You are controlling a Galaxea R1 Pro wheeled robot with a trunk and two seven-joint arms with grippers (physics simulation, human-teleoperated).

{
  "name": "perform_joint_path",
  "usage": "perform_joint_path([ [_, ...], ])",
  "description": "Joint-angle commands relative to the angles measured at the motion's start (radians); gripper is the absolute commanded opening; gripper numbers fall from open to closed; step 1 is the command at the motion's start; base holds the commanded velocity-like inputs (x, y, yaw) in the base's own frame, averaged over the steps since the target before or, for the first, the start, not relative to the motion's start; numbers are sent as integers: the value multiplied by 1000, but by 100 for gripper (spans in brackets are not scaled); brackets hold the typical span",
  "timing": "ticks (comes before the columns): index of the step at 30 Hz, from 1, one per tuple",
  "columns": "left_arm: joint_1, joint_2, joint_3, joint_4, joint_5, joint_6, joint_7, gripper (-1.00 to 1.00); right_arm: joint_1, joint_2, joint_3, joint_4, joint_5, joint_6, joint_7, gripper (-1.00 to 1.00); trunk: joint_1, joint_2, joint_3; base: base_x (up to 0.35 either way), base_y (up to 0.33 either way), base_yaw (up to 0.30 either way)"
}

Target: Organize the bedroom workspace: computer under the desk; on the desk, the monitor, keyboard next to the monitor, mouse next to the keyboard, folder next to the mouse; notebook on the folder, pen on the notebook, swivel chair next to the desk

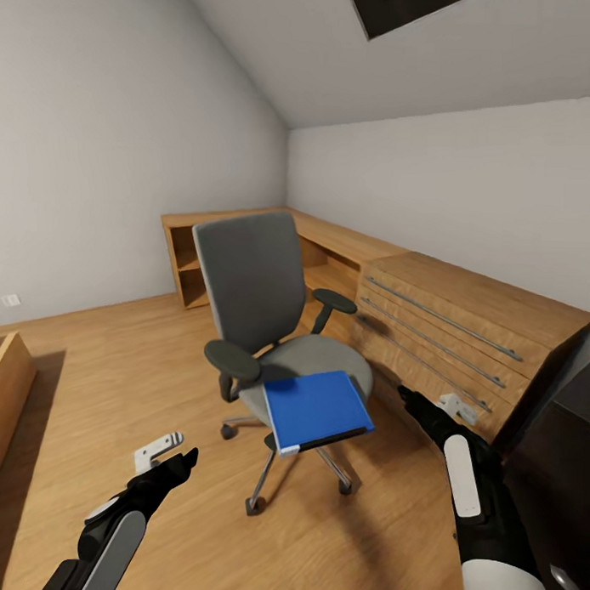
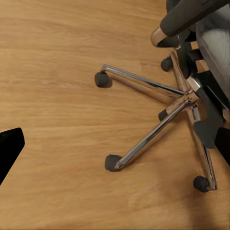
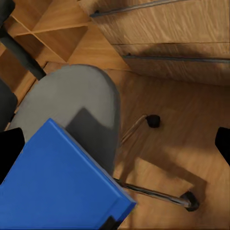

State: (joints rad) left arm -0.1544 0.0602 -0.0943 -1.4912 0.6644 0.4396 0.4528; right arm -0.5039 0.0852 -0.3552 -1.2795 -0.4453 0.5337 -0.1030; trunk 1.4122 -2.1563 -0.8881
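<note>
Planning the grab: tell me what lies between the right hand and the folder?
Nothing: in the head view, bare wood floor separates the right hand from the folder on the swivel chair.

In front of me pale grey walls [image 1: 104, 152] meet a sloped ceiling [image 1: 405, 69] with a dark skylight [image 1: 399, 8]. Light wood floor [image 1: 114, 357] runs to a wooden drawer cabinet [image 1: 464, 326], with open shelves [image 1: 190, 266] beside it in the corner.
</note>
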Motion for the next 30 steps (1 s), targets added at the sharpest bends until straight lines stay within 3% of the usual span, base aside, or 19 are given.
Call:
perform_joint_path([
  [1, -1, 1, -2, -2, 10, 1, 10, 100, -1, 1, -3, 2, -11, 4, 2, 100, 4, -8, -4, 0, 0, -96],
  [6, -1, 0, -2, -1, 10, 1, 10, 100, -1, 1, -11, 23, -10, 3, 55, 100, 23, -43, -20, 0, 0, -24],
  [9, -1, 0, -2, -1, 11, 1, 10, 100, -1, 1, -16, 98, -12, 2, 78, 100, 34, -64, -29, 0, 0, -3],
  [12, -1, 1, -2, -1, 11, 1, 10, 100, -1, -5, -44, 164, -13, 2, 160, 100, 46, -85, -39, 0, 0, 0],
  [14, -1, 1, -2, -1, 10, 1, 10, 100, -1, -24, -78, 216, -14, 3, 249, 100, 54, -99, -45, 0, 0, 0],
  [16, -1, 1, -1, -1, 10, 1, 10, 100, -1, -33, -95, 244, -20, 3, 288, 100, 61, -113, -51, 0, 0, 0],
  [19, -1, 1, -1, -1, 10, 1, 10, 100, -1, -42, -118, 271, -65, 3, 316, 100, 73, -134, -61, 0, 0, 0],
  [22, -1, 1, -1, -1, 11, 1, 10, 100, -1, -79, -134, 305, -243, 11, 335, 100, 84, -155, -70, 0, 0, 0],
  [26, -1, 1, -1, -1, 11, 1, 10, 100, -1, -91, -134, 326, -289, 22, 340, 100, 100, -183, -83, 0, 0, 0],
  [30, -1, 1, -2, -1, 11, 1, 10, 100, -1, -92, -134, 330, -300, 76, 378, 100, 115, -211, -95, 0, 0, 0],
])
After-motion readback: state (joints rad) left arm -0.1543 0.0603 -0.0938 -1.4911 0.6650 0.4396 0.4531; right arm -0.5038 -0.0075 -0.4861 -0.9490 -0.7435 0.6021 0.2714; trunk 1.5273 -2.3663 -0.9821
